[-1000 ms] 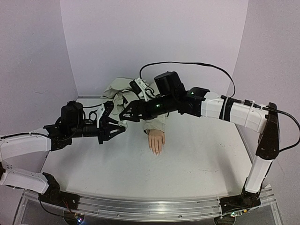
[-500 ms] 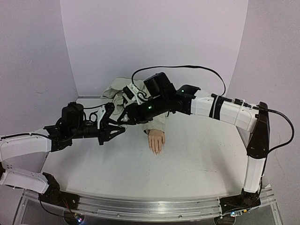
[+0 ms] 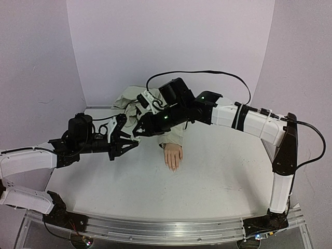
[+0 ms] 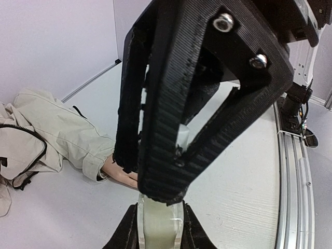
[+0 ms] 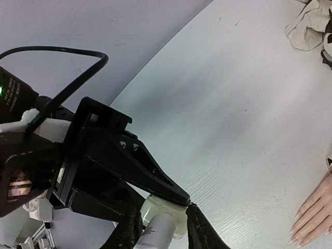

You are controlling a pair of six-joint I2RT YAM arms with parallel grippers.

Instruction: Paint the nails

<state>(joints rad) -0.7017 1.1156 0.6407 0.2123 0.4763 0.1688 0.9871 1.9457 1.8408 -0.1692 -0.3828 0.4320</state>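
Ok, versus a second ago: the right arm has moved slightly left. The right gripper (image 5: pixel 161 228) has gone from wide to narrow. Its fingers now flank the white cap (image 5: pixel 158 233) of the small white bottle (image 4: pixel 158 220); can't tell whether the pads actually press the cap. The cable (image 3: pixel 207 72) loop over the right arm has shifted left with it.

Left arm is unchanged. The left gripper (image 4: pixel 158 231) is still clamped on the bottle body, left of centre in the top view, bottle off the surface.

The mannequin hand (image 3: pixel 174 155) hasn't moved. It lies palm down at centre frame, fingers pointing toward the bottom edge, with the beige sleeve (image 3: pixel 174 136) running up under the right gripper. The nails (image 5: pixel 296 228) sit at the fingertips, well apart from the bottle, at lower right in the right wrist view.

Surface: white worktop (image 3: pixel 218 176) with faint grain. An aluminium rail (image 3: pixel 166 228) runs along the bottom edge, and plain pale lilac walls (image 3: pixel 171 46) close off the back and both sides.
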